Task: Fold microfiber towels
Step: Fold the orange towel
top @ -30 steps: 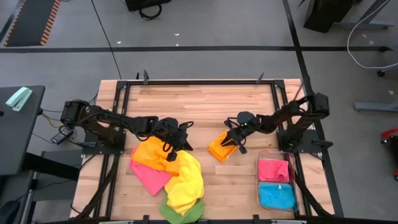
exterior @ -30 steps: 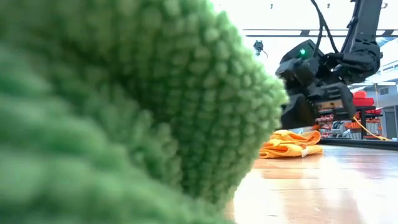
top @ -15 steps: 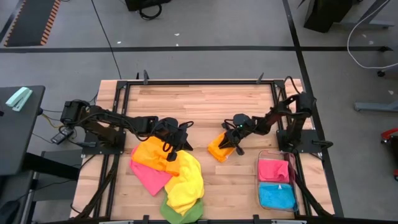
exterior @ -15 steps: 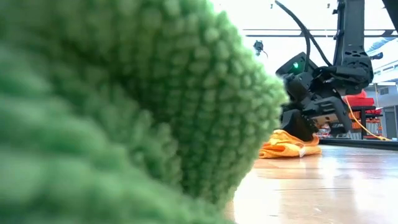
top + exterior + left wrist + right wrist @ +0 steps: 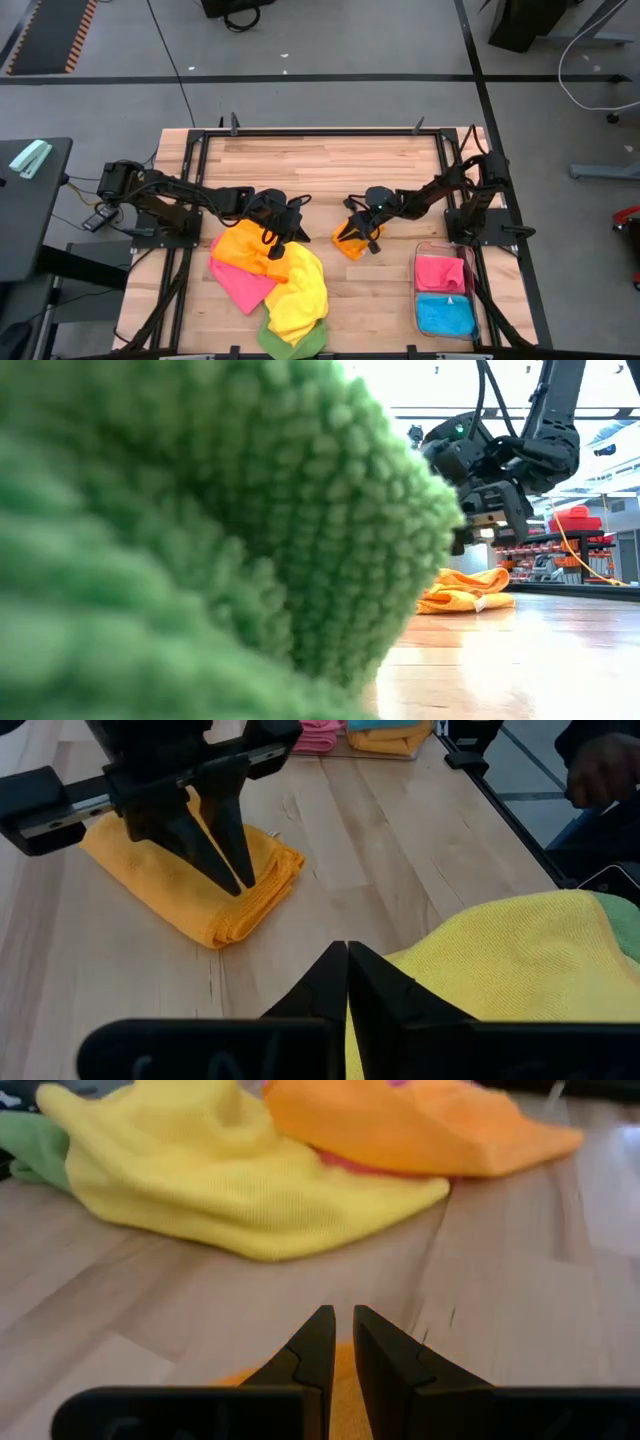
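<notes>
Lifting off folded orange towel (image 5: 352,240) — right hand (image 5: 358,226) shifted left | left hand (image 5: 283,235) unmoved

No legible txt, labels, brands or nos. anywhere on table, towels or arms.

1. Low view is mostly blocked by a blurry green towel (image 5: 200,530) right at the lens, so the left arm and the rest of the pile can't be seen there.
2. The pink towel (image 5: 243,285) sits mostly buried under the orange and yellow ones.
3. In the right wrist view, the folded orange towel (image 5: 342,1375) only peeks out between the fingers.
4. A person's hand (image 5: 605,765) is cut off at the left wrist view's edge.
</notes>
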Tool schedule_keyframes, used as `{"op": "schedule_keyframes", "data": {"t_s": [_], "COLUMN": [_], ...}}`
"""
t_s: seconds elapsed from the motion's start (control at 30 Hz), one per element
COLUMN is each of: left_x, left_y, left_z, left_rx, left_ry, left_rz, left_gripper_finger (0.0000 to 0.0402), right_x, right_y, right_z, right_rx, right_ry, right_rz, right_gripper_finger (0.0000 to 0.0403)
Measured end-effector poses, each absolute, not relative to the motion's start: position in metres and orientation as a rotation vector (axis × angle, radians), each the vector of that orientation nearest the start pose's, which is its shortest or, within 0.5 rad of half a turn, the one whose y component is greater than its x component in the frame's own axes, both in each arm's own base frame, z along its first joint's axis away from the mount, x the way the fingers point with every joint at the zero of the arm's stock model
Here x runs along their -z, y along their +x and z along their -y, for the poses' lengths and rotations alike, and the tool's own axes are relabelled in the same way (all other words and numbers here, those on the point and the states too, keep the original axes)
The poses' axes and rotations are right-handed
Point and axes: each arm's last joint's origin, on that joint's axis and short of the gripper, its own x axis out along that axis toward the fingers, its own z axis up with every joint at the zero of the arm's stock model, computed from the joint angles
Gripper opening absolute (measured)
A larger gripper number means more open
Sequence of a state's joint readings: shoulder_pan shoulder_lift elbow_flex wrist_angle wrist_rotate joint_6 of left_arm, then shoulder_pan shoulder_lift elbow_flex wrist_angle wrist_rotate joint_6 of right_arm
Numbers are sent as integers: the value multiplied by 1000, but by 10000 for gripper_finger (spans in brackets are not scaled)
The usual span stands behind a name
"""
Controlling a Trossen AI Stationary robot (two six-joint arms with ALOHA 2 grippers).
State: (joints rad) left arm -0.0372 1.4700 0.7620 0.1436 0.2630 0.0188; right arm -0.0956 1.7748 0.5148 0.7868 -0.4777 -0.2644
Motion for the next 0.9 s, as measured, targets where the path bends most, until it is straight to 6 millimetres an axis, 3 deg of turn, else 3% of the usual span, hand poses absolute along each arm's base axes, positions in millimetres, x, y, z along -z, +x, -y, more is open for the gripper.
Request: {"op": "schedule_keyframes", "data": {"t_s": [0.13,0.37,0.9], "left_x": [-201,-201,-200], "left_y": [299,299,298], "left_z": [19,19,19], "left_rx": [295,294,292], "left_ry": [-53,-56,-63], "left_rz": [-563,-568,-578], "left_gripper_finger": [13,25,16], "right_x": [-99,-73,-82], "right_y": [291,292,291], "right_z": [15,17,15], "right_rx": [-429,-367,-358], "right_ry": [-123,-126,-81], "right_rz": [-447,-541,-555], "right_gripper_finger": [49,49,49]}}
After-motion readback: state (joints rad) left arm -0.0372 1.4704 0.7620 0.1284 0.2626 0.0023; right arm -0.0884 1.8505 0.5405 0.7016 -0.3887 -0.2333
